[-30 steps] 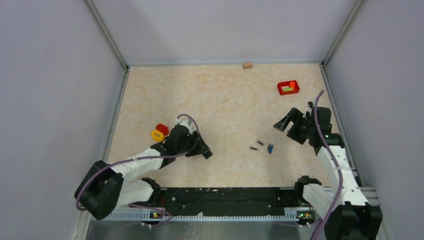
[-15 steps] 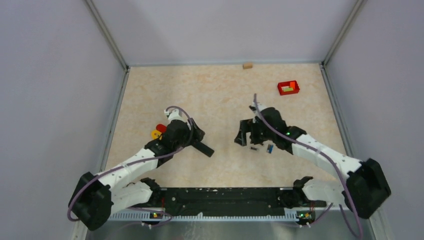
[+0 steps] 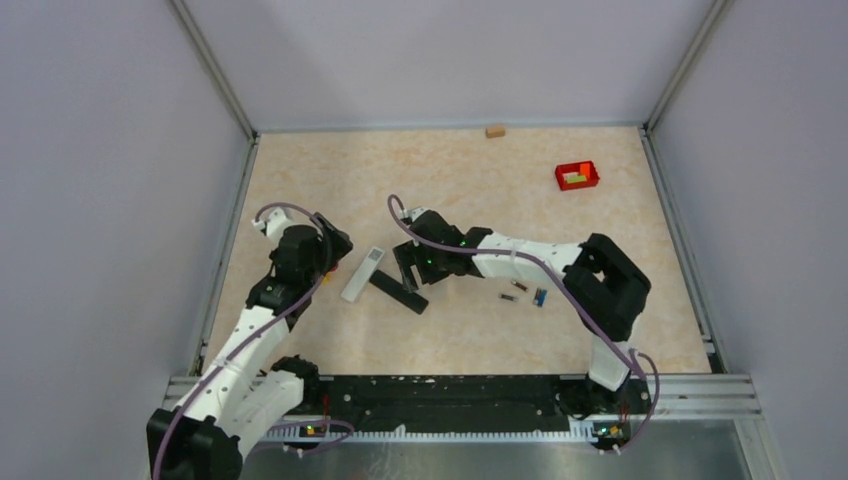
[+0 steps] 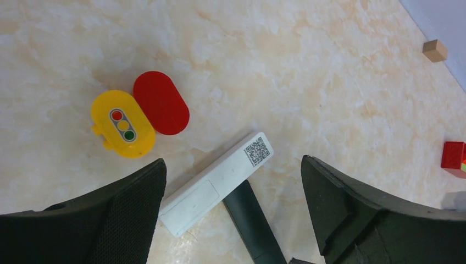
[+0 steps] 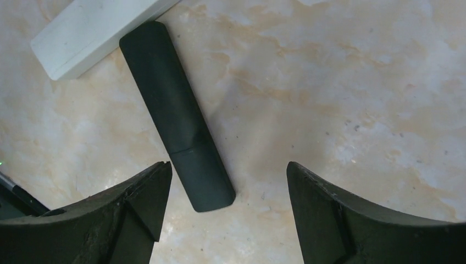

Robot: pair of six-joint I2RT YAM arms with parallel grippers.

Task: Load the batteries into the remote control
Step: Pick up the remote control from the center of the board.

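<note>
We see the right gripper [image 5: 228, 168], jaws wide apart, over the black remote [image 5: 175, 115]; the left gripper [image 4: 232, 165], released too, hangs near it.

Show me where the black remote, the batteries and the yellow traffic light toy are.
black remote [image 5: 176, 115], right wrist view, middle of its body.
batteries [image 3: 511, 297], top view, the nearer dark cell.
yellow traffic light toy [image 4: 122, 125], left wrist view, its middle lamp.
</note>
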